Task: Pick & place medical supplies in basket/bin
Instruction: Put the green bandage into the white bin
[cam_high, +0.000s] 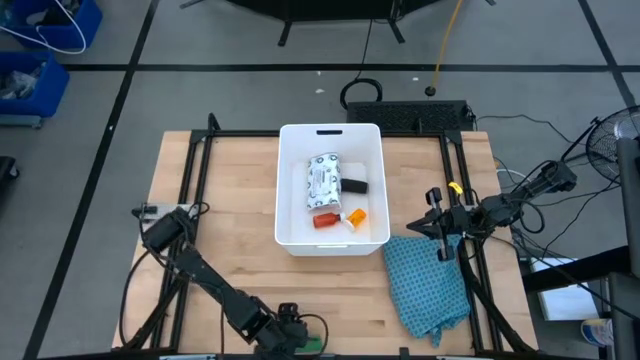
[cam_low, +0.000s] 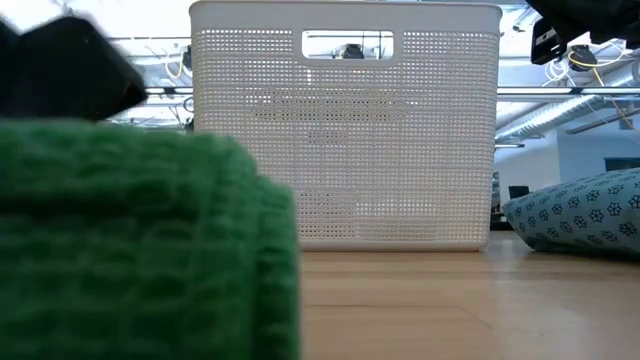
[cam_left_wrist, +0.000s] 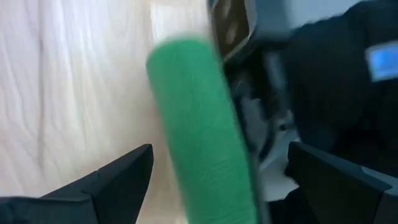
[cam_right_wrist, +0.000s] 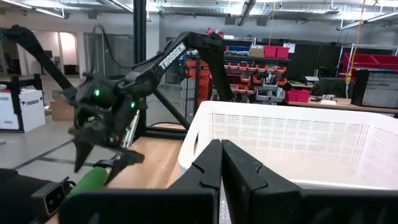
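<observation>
At table's near edge, green bandage roll (cam_high: 312, 345) between open jaws

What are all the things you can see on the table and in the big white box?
basket: one, white, middle of the table, far side.
patterned packet: one, white, inside the basket.
black block: one, black, inside the basket, beside the packet.
red bottle: one, red, inside the basket.
orange vial: one, orange, inside the basket, beside the red bottle.
green bandage roll: one, green, near table edge, between the left gripper's fingers.
cloth: one, teal, on the table right of the basket.
left gripper: one, dark, open, over the green bandage roll.
right gripper: one, dark, shut, above the cloth.
</observation>
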